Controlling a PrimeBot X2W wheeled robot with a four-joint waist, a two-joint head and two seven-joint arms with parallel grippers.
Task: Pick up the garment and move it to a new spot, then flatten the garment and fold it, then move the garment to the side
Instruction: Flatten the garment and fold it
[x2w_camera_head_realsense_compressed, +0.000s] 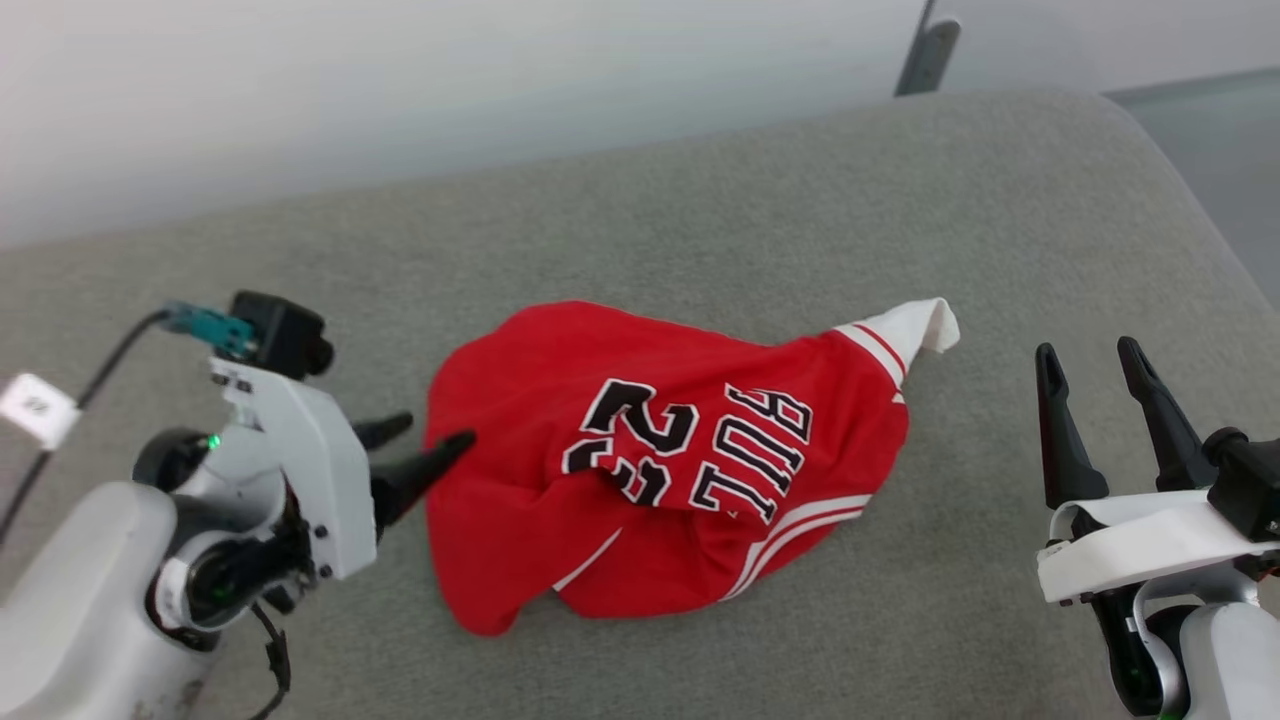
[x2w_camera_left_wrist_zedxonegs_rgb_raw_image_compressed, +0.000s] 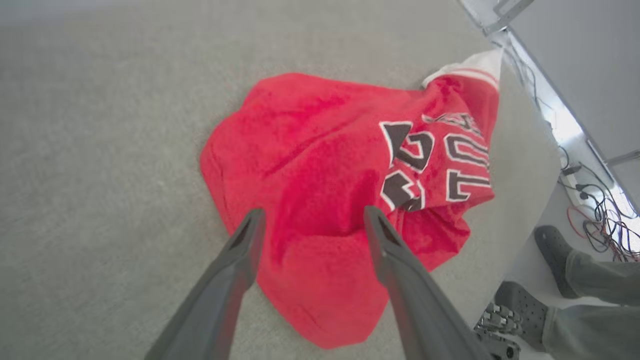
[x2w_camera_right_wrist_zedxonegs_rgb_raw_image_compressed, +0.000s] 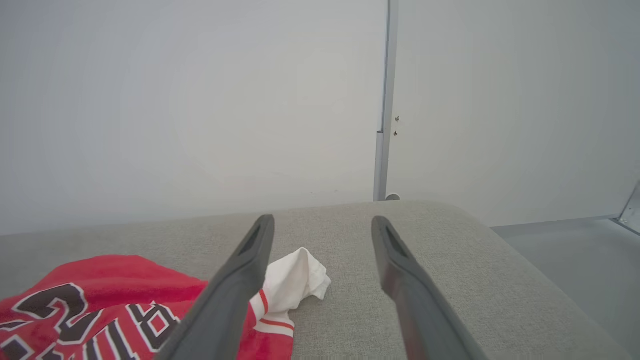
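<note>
The garment (x2w_camera_head_realsense_compressed: 640, 470) is a red jersey with black, white-outlined lettering and striped trim, lying crumpled in the middle of the grey padded surface (x2w_camera_head_realsense_compressed: 700, 200). A white flap sticks out at its far right corner. My left gripper (x2w_camera_head_realsense_compressed: 428, 440) stands open at the garment's left edge, fingers pointing right, the lower tip at the cloth's edge. In the left wrist view the garment (x2w_camera_left_wrist_zedxonegs_rgb_raw_image_compressed: 325, 165) lies under and past the spread fingers (x2w_camera_left_wrist_zedxonegs_rgb_raw_image_compressed: 235, 260). My right gripper (x2w_camera_head_realsense_compressed: 1095, 365) is open to the right, apart from the cloth. The right wrist view shows the garment (x2w_camera_right_wrist_zedxonegs_rgb_raw_image_compressed: 100, 300) at lower left.
The grey surface ends in a rounded edge at the right (x2w_camera_head_realsense_compressed: 1200, 220). A pale wall (x2w_camera_head_realsense_compressed: 400, 80) runs behind it. In the left wrist view a person's feet (x2w_camera_left_wrist_zedxonegs_rgb_raw_image_compressed: 550, 250) and loose cables (x2w_camera_left_wrist_zedxonegs_rgb_raw_image_compressed: 605, 220) are on the floor beyond the edge.
</note>
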